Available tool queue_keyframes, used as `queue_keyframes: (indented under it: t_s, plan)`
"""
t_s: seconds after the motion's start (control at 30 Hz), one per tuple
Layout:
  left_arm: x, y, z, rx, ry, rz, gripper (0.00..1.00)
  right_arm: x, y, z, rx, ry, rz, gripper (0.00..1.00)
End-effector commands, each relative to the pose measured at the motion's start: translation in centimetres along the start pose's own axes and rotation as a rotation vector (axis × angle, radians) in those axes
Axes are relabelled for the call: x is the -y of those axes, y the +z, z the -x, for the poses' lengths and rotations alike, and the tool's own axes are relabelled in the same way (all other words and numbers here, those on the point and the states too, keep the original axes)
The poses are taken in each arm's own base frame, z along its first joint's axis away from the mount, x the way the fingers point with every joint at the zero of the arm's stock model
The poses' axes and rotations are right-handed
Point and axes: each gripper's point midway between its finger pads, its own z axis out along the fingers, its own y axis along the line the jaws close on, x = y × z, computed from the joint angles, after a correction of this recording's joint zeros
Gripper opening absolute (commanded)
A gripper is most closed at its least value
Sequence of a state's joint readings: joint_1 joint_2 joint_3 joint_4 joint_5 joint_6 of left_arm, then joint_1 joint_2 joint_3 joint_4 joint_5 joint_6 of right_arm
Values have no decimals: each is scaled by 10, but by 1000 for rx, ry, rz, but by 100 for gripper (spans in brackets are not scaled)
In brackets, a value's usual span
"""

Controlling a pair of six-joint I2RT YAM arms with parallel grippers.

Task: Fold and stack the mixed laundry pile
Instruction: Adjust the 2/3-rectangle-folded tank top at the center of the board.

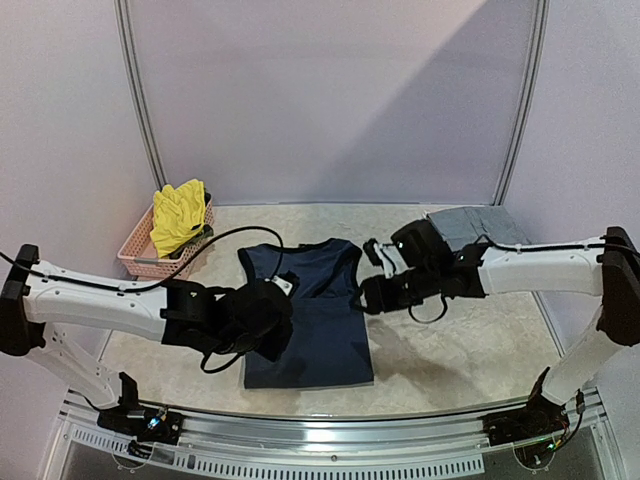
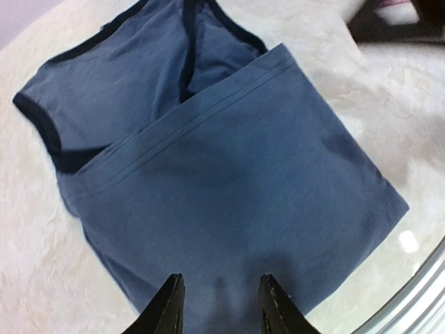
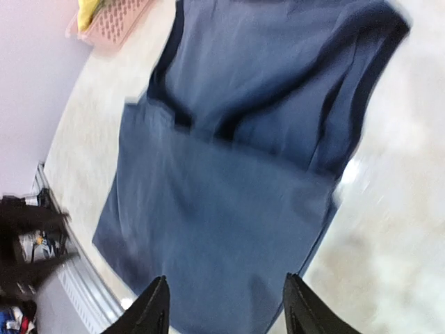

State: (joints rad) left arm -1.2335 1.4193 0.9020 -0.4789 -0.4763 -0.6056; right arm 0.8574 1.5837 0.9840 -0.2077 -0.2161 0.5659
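Now left gripper (image 2: 221, 309) and right gripper (image 3: 226, 309) are hovering spread over navy top (image 1: 325, 345); likely limp, light; pinching no side edges below them.

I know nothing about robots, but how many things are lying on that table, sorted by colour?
Navy: 1, the top
Yellow: 1, the garment in the basket
Grey: 1, the folded piece at the back right
Pink: 1, the basket
Total: 4
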Motion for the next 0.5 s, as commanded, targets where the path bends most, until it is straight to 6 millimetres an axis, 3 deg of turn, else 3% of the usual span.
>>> queue_keyframes:
  t_s: [0.0, 0.1, 0.23, 0.37, 0.47]
  plan:
    - [17, 23, 11, -23, 107, 9, 38, 37, -5, 64, 83, 5, -85, 59]
    - [44, 37, 22, -22, 123, -61, 37, 63, 3, 110, 132, 24, -113, 64]
    - [73, 54, 35, -21, 134, -126, 36, 92, 26, 147, 127, 44, -99, 65]
    - [102, 64, 43, -28, 134, -215, 34, 130, 61, 163, 74, 87, -74, 65]
    - [114, 68, 43, -32, 126, -260, 34, 139, 75, 174, 47, 97, -15, 65]
